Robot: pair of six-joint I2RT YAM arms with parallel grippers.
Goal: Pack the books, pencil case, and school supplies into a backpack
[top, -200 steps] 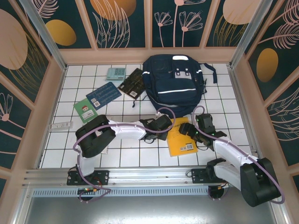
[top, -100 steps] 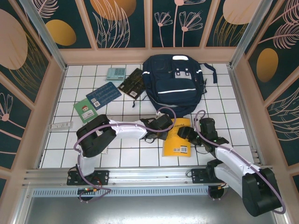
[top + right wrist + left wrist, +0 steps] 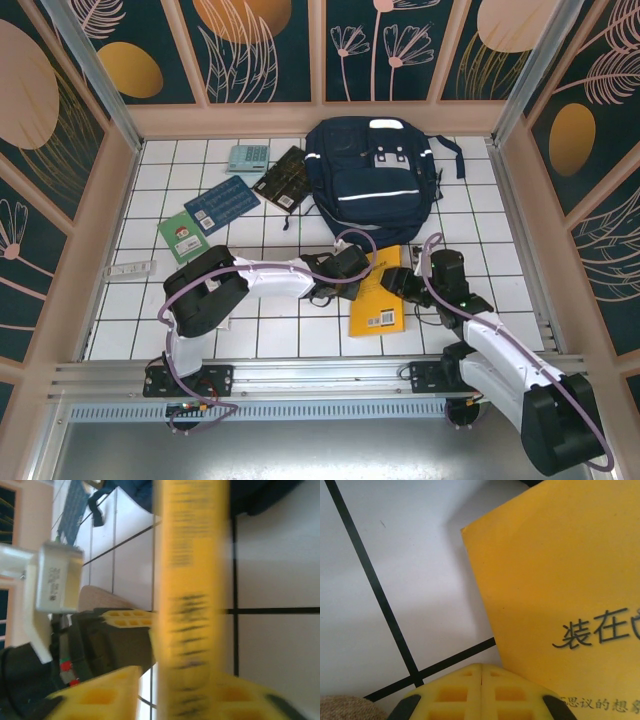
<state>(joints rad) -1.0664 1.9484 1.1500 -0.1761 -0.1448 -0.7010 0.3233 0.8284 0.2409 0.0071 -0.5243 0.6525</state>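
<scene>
Some room is left between the jaws of the right gripper (image 3: 402, 281): the edge of the yellow book (image 3: 379, 302) fills only part of the gap. Just left of them, the left gripper (image 3: 481, 674), jaws pressed together, and the pencil case (image 3: 97, 598) block that side. Beyond both pairs of jaws the backpack (image 3: 372, 170) closes off the far side. Right of the right jaws and behind both pairs, bare bench (image 3: 300, 335) tiles give passage.

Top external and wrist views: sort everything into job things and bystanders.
Job: backpack, yellow book, black book, blue book, green book, calculator, white packet, pencil case.
Bystanders: tiled table, metal rail, patterned walls.
</scene>
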